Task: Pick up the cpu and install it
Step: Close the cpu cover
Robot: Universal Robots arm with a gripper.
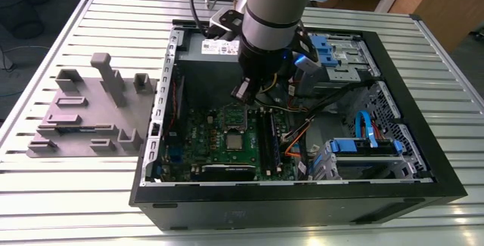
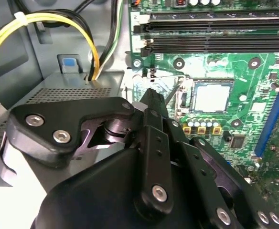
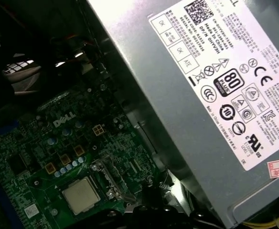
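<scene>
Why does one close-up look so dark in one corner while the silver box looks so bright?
In the first wrist view the power supply catches the light and glares pale, while the far corner above the motherboard lies in deep shadow; the cpu stays readable. In the second wrist view the gripper looms large in front.

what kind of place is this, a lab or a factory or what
Probably a robotics lab or test bench for PC assembly: an open computer case lies on a slatted metal table beside a grey fixture block, and the cpu sits in the motherboard socket.
</scene>
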